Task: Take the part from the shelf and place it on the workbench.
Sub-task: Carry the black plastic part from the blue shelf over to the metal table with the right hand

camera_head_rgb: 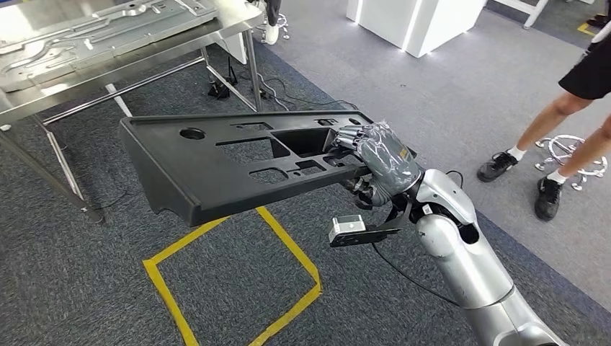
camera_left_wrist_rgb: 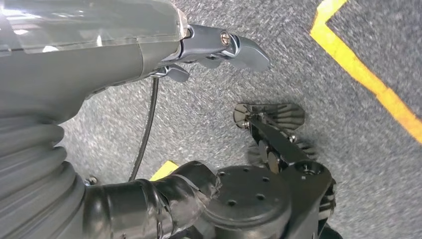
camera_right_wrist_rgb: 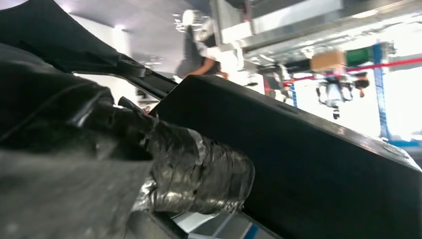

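Now, right hand: the grey-covered right hand [camera_head_rgb: 380, 160], centre-right of the head view, grips the near right end of the part, fingers curled over its edge and into a cut-out.
Right hand, close up: in the right wrist view a taped thumb [camera_right_wrist_rgb: 199, 172] presses against the part's dark underside [camera_right_wrist_rgb: 318, 169].
Left hand: the left hand [camera_left_wrist_rgb: 219, 47] hangs over the grey carpet in the left wrist view, metal fingers apart, holding nothing.
Part: the long black plastic panel with moulded cut-outs and one round hole [camera_head_rgb: 238, 162] sits mid-frame in the head view, roughly level, held in the air over the carpet, its far end reaching toward the left of the frame.
Counter: the stainless-steel counter [camera_head_rgb: 238, 25] fills the upper left of the head view, with stamped sheet-metal pieces [camera_head_rgb: 108, 29] lying on its top; the panel's far corner is near its legs but apart from it.
Floor: a yellow tape outline [camera_head_rgb: 230, 288] lies on the carpet, lower centre, beneath the panel.
Bystander: a person's legs and black shoes [camera_head_rgb: 547, 166] stand at the right edge, well apart from the panel.
Step in hand: judging by the panel held clear of any shelf, this is the carry to the counter.
Next move calls for: raising the panel above the counter's edge, swinging it toward the upper left, and finding room beside the metal pieces; a one-ended grip on so long a piece may let it droop or twist.
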{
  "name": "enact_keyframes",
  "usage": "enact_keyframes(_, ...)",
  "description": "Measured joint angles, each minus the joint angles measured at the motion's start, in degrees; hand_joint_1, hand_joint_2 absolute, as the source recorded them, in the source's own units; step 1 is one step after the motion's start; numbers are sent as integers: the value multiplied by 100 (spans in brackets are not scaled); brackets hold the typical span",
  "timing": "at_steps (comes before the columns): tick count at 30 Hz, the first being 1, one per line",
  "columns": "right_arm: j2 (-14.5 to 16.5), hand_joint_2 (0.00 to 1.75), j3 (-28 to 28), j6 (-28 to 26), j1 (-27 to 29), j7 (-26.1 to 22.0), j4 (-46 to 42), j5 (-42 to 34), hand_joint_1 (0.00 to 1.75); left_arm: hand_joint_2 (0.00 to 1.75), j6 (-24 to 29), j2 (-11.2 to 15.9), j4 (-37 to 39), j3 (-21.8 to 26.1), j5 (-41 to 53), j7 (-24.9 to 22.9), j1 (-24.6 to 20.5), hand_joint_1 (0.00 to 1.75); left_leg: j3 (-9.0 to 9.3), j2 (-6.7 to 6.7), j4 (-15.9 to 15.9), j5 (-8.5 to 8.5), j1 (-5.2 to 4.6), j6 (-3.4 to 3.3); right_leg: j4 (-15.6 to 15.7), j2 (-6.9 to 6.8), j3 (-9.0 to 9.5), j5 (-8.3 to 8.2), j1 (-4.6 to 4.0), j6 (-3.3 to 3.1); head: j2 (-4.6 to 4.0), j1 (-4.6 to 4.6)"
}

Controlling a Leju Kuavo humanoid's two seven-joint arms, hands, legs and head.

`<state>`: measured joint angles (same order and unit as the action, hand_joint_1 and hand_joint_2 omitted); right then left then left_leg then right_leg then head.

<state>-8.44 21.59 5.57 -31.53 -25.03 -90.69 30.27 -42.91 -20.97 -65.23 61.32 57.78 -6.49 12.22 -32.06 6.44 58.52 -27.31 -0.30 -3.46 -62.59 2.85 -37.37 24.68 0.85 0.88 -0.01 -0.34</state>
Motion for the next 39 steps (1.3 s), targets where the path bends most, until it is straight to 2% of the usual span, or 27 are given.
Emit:
enact_keyframes(1,-2,0,0,0,-11,0,2,-1,175,175,-3,0,3,9,-1,1,-5,0,12,71,2,-26,16,26,218,81,101,-42,-11,-26,-1,-3)
enact_keyframes(2,-2,0,0,0,-22,1,4,0,175,175,-7,0,5,21,-2,1,-7,0,7,135,-8,-42,39,60,306,116,164,9,-23,-47,0,-2)
enact_keyframes(3,-2,0,0,0,-36,1,3,0,175,175,-14,1,5,34,-3,2,-7,0,2,204,-26,-52,60,97,383,66,222,44,-37,-61,0,-1)
enact_keyframes(4,2,0,0,1,-46,1,-1,1,175,175,-20,1,5,45,-4,2,0,0,7,196,-38,-63,68,132,446,-3,286,67,-26,-74,0,4)
enact_keyframes(6,8,0,0,1,-56,0,-11,1,175,175,-29,1,4,58,-8,2,8,0,-53,-99,123,-148,45,200,604,-145,454,86,7,-122,-1,-1)
enact_keyframes(8,11,0,0,1,-59,0,-14,1,175,175,-32,1,5,60,-15,2,-7,0,-400,-478,731,-371,45,262,698,-297,620,149,16,-156,-1,-8)
enact_keyframes(10,11,0,1,2,-45,0,-9,0,175,175,-32,2,5,61,-19,2,-19,0,-893,-577,1413,-511,87,318,706,-463,750,261,15,-152,-1,-8)
enact_keyframes(11,11,0,2,3,-35,0,-7,1,175,175,-32,2,5,62,-19,2,-16,0,-1042,-595,1534,-433,106,342,705,-545,821,326,20,-140,-1,-8)
enact_keyframes(12,11,0,2,3,-29,0,-4,1,175,175,-32,4,5,63,-19,2,-6,0,-1069,-621,1416,-230,120,359,704,-621,903,394,28,-121,-1,-9)
enact_keyframes(13,11,0,2,3,-28,0,-4,1,175,175,-32,6,5,65,-19,2,7,0,-975,-684,1075,67,128,368,704,-695,998,470,38,-95,-1,-9)
enact_keyframes(15,10,0,2,3,-31,0,-2,1,175,175,-34,9,9,68,-20,2,27,0,-688,-943,345,467,86,348,706,-829,1154,625,31,-21,-1,-11)
enact_keyframes(16,10,0,2,3,-36,1,-2,1,175,175,-37,9,13,68,-21,1,24,0,-586,-1048,134,515,60,306,713,-894,1211,692,11,20,-1,-13)
enact_keyframes(17,10,0,3,3,-43,1,-2,1,175,175,-41,8,17,68,-23,1,18,0,-546,-1091,72,455,35,257,721,-956,1268,738,-14,58,-1,-13)
enact_keyframes(19,13,0,4,2,-68,3,-8,2,175,175,-58,9,20,68,-29,1,7,0,-503,-957,59,356,37,143,674,-1030,1357,758,-29,125,0,-10)
enact_keyframes(21,16,0,4,3,-102,19,-11,8,175,175,-83,11,19,76,-27,0,14,0,-408,-792,24,297,50,64,313,-815,1217,743,10,165,0,2)
enact_keyframes(23,16,0,4,6,-126,37,-9,14,175,175,-116,12,19,91,-10,-2,11,0,-304,-651,-5,241,60,8,-395,-471,751,878,42,169,1,10)
enact_keyframes(24,15,0,4,9,-131,42,-2,16,175,175,-133,12,19,98,5,-2,6,0,-261,-569,-9,204,59,-9,-754,-377,464,1041,44,171,1,8)
enact_keyframes(26,15,0,4,15,-129,54,16,21,175,175,-160,12,19,108,28,-2,6,0,-147,-371,-10,112,51,-22,-1121,-322,6,1335,41,168,0,10)
enact_keyframes(27,15,0,4,18,-129,58,24,22,175,175,-168,12,19,109,33,-2,10,0,-73,-268,-10,61,44,-21,-1059,-308,-111,1341,37,154,-1,11)
enact_keyframes(28,15,0,4,19,-130,62,28,22,175,175,-172,12,19,111,39,-2,13,0,9,-173,-10,8,36,-17,-835,-279,-145,1191,29,128,-1,11)
enact_keyframes(30,9,0,6,20,-132,77,40,24,175,175,-178,9,21,126,70,14,11,0,123,-9,-2,-100,34,4,-146,-51,-120,471,7,49,-1,8)
enact_keyframes(32,-8,0,20,25,-152,99,63,34,175,175,-184,4,25,156,139,52,-5,0,146,144,-25,-176,57,59,309,122,-85,-76,-26,-19,0,14)
enact_keyframes(33,-16,0,28,27,-174,110,72,41,175,175,-187,2,26,175,181,79,-12,0,159,196,-16,-173,62,96,398,121,-67,-150,-44,-46,0,15)
enact_keyframes(34,-21,0,36,30,-207,115,74,47,175,175,-191,3,27,192,228,108,-10,0,162,229,-18,-157,64,129,443,39,-4,-131,-41,-73,1,21)
enact_keyframes(35,-25,0,40,29,-243,119,74,51,175,175,-194,7,27,208,282,139,-9,0,148,165,47,-130,57,157,497,-25,74,-127,-35,-97,1,18)
enact_keyframes(37,-36,0,42,30,-314,122,80,55,175,175,-202,14,29,243,414,220,-52,0,-57,-171,477,-116,29,226,589,-152,260,-62,-7,-155,1,3)
enact_keyframes(39,-42,0,42,30,-351,123,92,57,175,175,-210,16,33,283,550,304,-125,0,-513,-507,1158,-300,38,292,623,-294,426,52,-5,-178,0,-14)
